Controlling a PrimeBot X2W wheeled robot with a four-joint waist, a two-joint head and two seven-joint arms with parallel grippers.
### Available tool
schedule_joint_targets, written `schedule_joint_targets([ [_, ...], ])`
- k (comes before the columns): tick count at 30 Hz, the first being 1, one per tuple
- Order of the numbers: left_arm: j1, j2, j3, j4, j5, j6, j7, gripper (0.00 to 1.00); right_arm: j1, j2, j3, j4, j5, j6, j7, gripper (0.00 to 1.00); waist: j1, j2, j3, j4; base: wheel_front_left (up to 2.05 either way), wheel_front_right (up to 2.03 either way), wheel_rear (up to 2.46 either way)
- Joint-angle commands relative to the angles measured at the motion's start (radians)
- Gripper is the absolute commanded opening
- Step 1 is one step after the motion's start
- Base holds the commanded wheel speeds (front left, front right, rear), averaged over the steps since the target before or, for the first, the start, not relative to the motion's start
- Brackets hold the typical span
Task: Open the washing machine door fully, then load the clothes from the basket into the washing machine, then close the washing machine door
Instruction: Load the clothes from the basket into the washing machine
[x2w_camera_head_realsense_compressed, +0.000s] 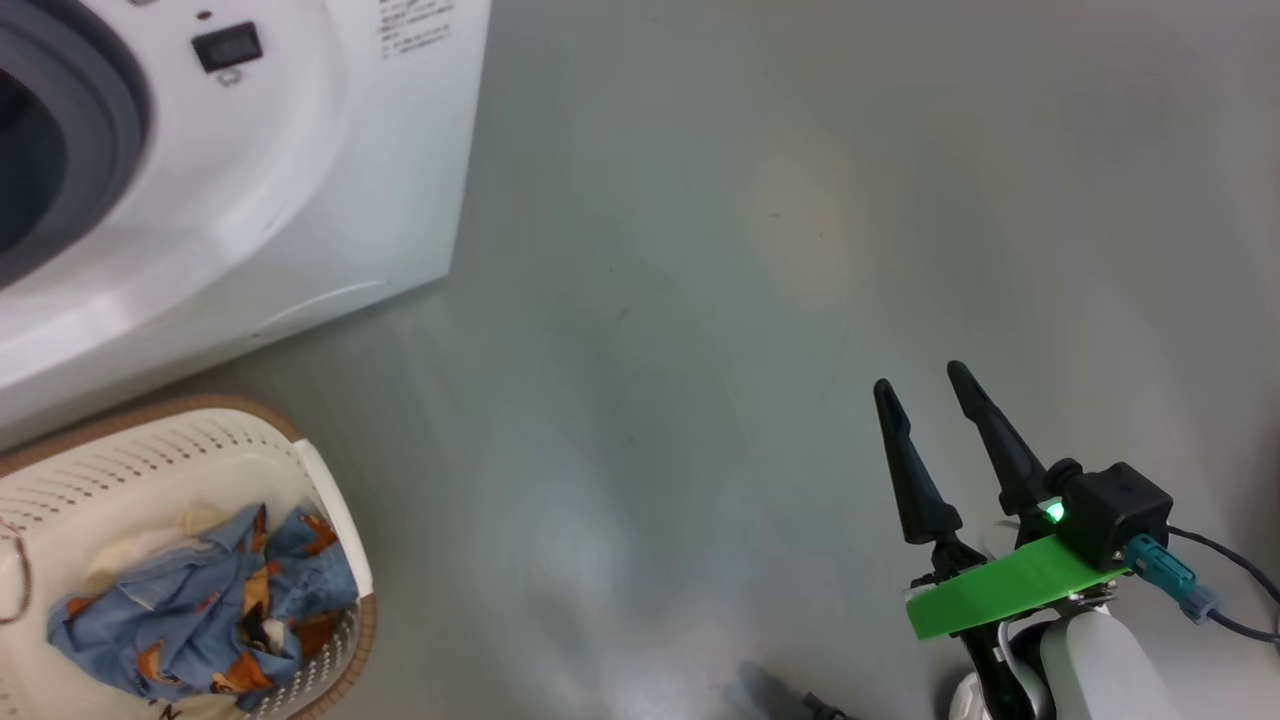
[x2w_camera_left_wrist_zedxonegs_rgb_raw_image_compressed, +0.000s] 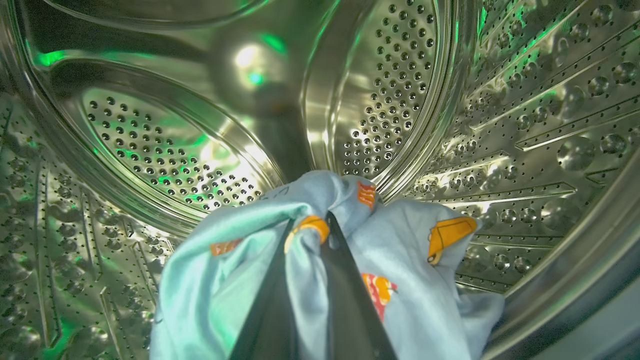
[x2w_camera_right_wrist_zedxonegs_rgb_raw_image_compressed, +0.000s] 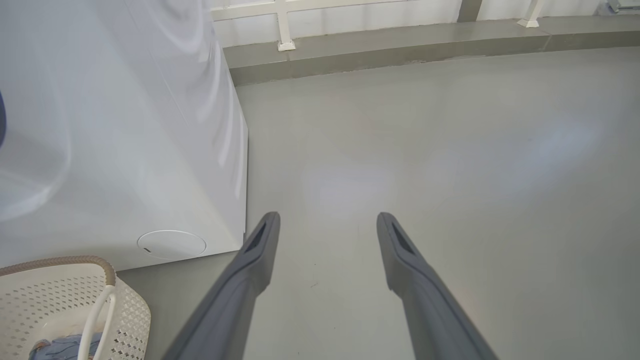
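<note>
My left gripper (x2w_camera_left_wrist_zedxonegs_rgb_raw_image_compressed: 312, 227) is inside the steel perforated drum (x2w_camera_left_wrist_zedxonegs_rgb_raw_image_compressed: 165, 150) of the washing machine (x2w_camera_head_realsense_compressed: 250, 200), shut on a light blue garment (x2w_camera_left_wrist_zedxonegs_rgb_raw_image_compressed: 415, 280) with orange figures that hangs around its fingers. More blue clothes (x2w_camera_head_realsense_compressed: 210, 610) lie in the cream basket (x2w_camera_head_realsense_compressed: 150, 440) on the floor in front of the machine, with a bit of cream cloth beside them. My right gripper (x2w_camera_head_realsense_compressed: 925, 385) stands open over bare floor, well to the right of the basket (x2w_camera_right_wrist_zedxonegs_rgb_raw_image_compressed: 55, 295), nothing between its fingers (x2w_camera_right_wrist_zedxonegs_rgb_raw_image_compressed: 260, 250). The washing machine door is out of view.
The machine's white side and round lower cover (x2w_camera_right_wrist_zedxonegs_rgb_raw_image_compressed: 171, 244) stand left of my right gripper (x2w_camera_right_wrist_zedxonegs_rgb_raw_image_compressed: 325, 220). Grey floor (x2w_camera_head_realsense_compressed: 700, 250) spreads to the right. A low kerb and white railing posts (x2w_camera_right_wrist_zedxonegs_rgb_raw_image_compressed: 285, 30) run along the far edge.
</note>
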Motion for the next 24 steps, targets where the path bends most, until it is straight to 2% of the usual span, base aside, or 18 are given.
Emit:
schedule_joint_targets([
  [1,-0.031,0.059,0.009,-0.018,0.016,-0.005,-0.008,0.00,-0.001,-0.012,0.024,-0.024,0.007,0.003,-0.005,1.00,0.0000,0.0000,0.034,-0.017,0.00,0.00,0.00],
  [17,-0.258,0.171,-0.031,0.033,0.040,-0.023,-0.008,0.00,-0.021,-0.012,0.077,-0.038,0.028,0.003,-0.005,1.00,0.0000,0.0000,0.134,-0.069,0.00,0.00,0.00],
  [24,-0.336,0.186,-0.053,0.169,0.043,-0.027,0.009,0.00,-0.013,-0.012,0.079,-0.037,0.025,0.003,-0.005,1.00,0.0000,0.0000,0.147,-0.076,0.00,0.00,0.00],
])
